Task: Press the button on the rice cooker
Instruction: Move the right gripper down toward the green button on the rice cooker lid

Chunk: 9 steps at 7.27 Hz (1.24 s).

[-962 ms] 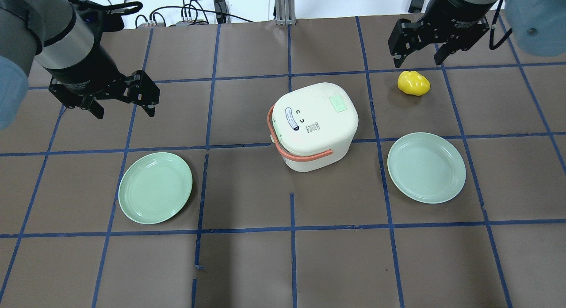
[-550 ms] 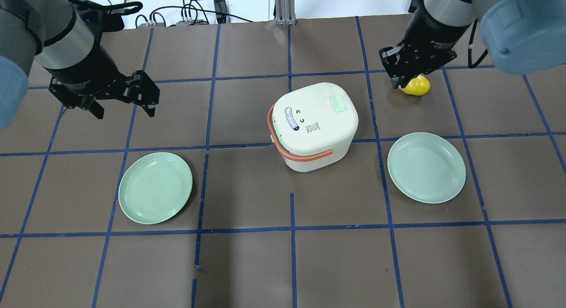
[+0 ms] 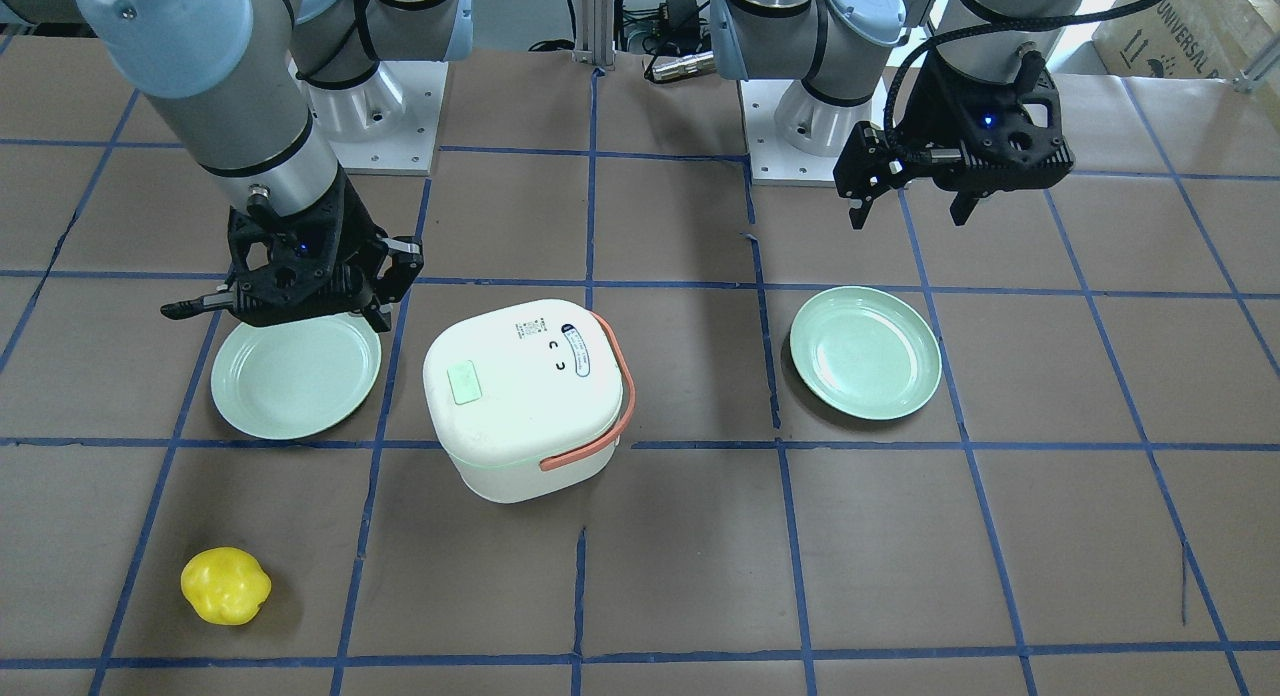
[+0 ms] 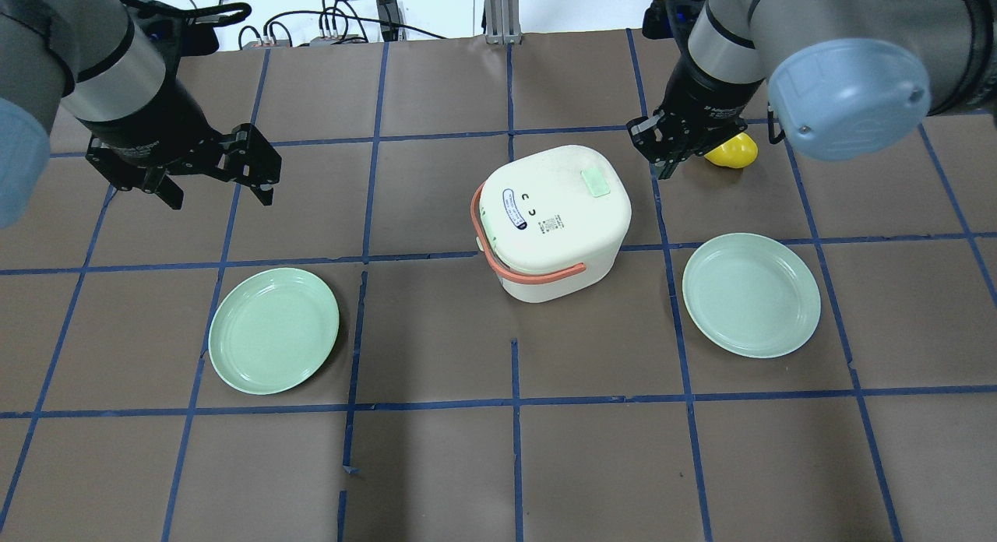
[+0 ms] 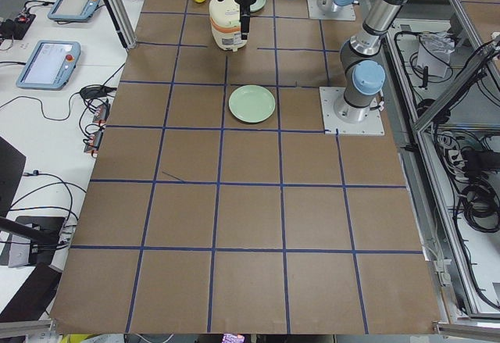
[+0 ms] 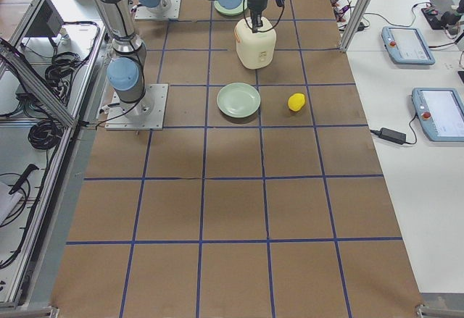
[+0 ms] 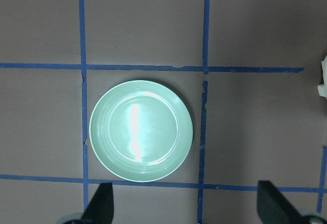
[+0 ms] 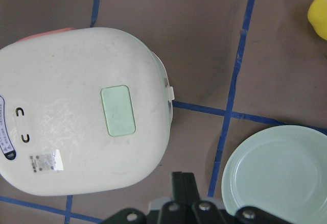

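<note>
Centring our right gripper (image 8: 182,179), fingers pressed together, over the mint button (image 8: 118,110) ahead-left of it on the rice cooker (image 8: 61,81) lid, we press straight down w/o sliding.

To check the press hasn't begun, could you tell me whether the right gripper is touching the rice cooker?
Apart. The overhead view shows a strip of brown table between the right gripper and the rice cooker.

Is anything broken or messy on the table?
Nothing is spilled or broken. The rice cooker just sits a bit crooked to the blue tape lines, lid shut, and the yellow lump lies loose on the table.
</note>
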Available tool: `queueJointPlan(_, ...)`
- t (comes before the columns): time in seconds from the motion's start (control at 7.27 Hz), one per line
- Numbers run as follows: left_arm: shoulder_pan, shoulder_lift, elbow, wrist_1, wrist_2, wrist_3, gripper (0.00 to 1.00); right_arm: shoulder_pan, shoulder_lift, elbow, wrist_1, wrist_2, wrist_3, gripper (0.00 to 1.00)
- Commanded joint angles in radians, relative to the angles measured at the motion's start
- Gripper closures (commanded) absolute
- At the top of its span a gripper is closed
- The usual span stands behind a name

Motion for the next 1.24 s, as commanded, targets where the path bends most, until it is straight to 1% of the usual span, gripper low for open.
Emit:
queueJointPlan(0.0,0.000,0.000,0.000,0.000,0.000,0.000,0.00,0.029,0.040,-0.009,-0.056,0.033,-0.003,0.93)
queueJointPlan(0.14,0.000,0.000,0.000,-0.001,0.000,0.000,0.00,0.036,0.055,-0.010,-0.074,0.035,-0.019,0.93)
queueJointPlan(0.41,0.000,0.000,0.000,0.000,0.000,0.000,0.00,0.047,0.074,-0.010,-0.128,0.074,-0.024,0.93)
queueJointPlan(1.1,0.000,0.000,0.000,0.000,0.000,0.000,0.00,0.050,0.091,0.002,-0.140,0.078,-0.046,0.93)
